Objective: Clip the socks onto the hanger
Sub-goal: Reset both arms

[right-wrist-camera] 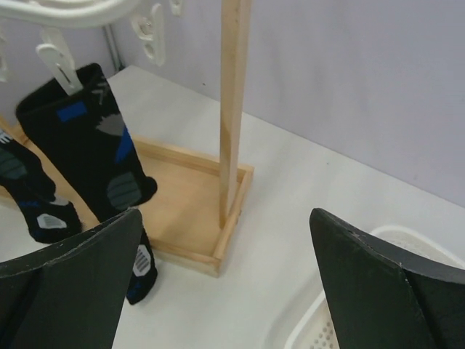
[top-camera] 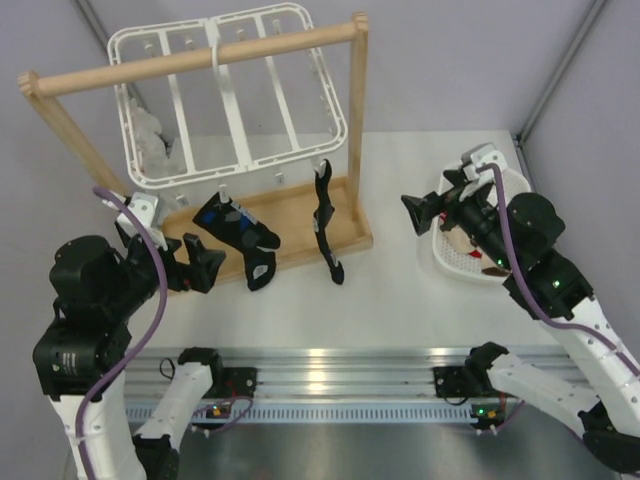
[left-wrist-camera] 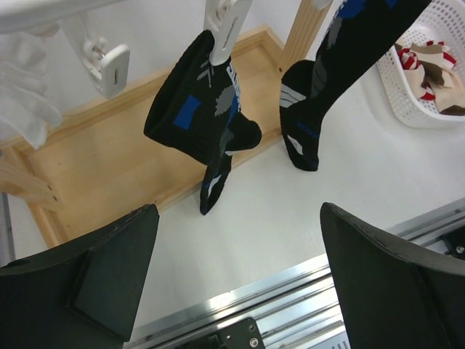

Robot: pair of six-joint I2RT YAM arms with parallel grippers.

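Surface [top-camera: 400, 290] is plain white, and most of the back left of it is taken up by the wooden stand [top-camera: 200, 58], a rail on two posts with a shallow tray base.

The hanger [top-camera: 231, 105] hangs off that rail by its centre hook. It's a white frame with crossbars, sitting tilted, with its lower edge towards the arms.

The white basket [top-camera: 450, 265] sits over on the right, well apart from the stand, with some red and white striped stuff in it.

The left gripper [top-camera: 192, 265] hovers just in front of the stand's left end, jaws spread wide with nothing between them. The right gripper [top-camera: 425, 212] sits above the basket's near-left rim, pointing towards the stand, jaws also wide apart and empty.

Both socks are up on the hanger's near edge, dangling over the tray's front lip. The chunky sock [top-camera: 235, 225] hangs bunched from a clip [left-wrist-camera: 218, 36], showing a blue patch and grey bits. The slim sock [top-camera: 325, 225] hangs just inside the right post, toe down near the surface. Can't tell if either toe actually touches.

A bit of white fabric [top-camera: 150, 135] hangs at the hanger's left side, and there's a spare clip [left-wrist-camera: 109, 69] beside it.
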